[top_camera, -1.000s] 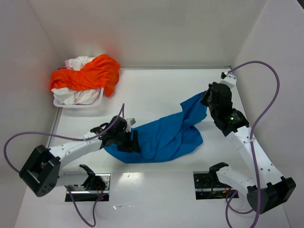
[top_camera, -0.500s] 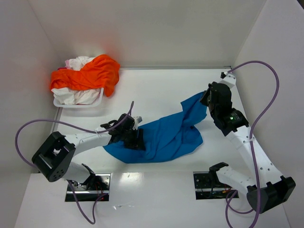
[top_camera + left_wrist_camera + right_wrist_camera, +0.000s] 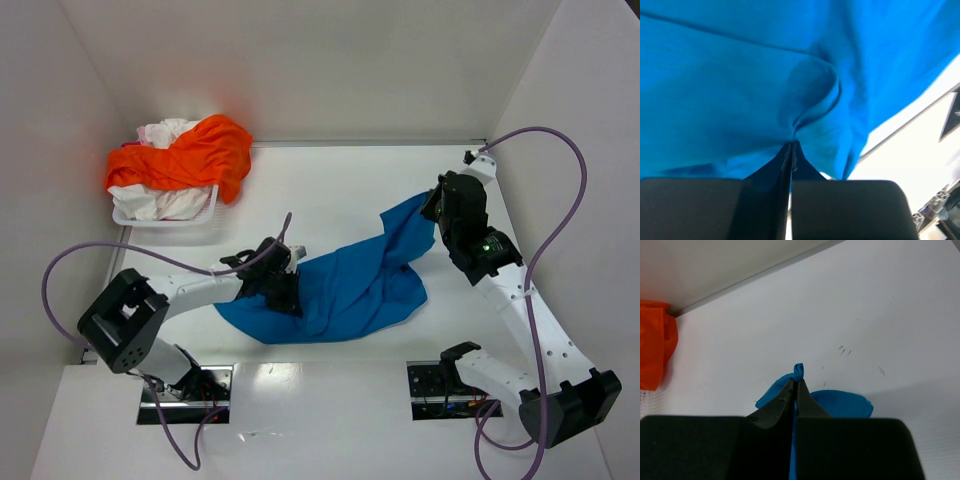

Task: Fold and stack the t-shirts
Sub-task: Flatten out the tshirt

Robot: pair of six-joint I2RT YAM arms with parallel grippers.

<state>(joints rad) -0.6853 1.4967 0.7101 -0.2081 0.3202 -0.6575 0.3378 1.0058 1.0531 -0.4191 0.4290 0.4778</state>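
Across the middle of the counter (image 3: pixel 340 190) sprawls the blue shirt (image 3: pixel 350 285), left tool (image 3: pixel 791 150) clamped tight on a fold at its left edge, right tool (image 3: pixel 796 382) pinching its far corner; from above, both tools' tips are hard to make out

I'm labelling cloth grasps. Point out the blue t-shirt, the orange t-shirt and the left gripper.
blue t-shirt (image 3: pixel 350 290), top view, middle of the cloth.
orange t-shirt (image 3: pixel 195 150), top view, bunched middle.
left gripper (image 3: pixel 791 150), left wrist view, closed fingertips pinching the blue t-shirt.

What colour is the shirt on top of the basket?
The shirt is bright orange; the top view shows it best.
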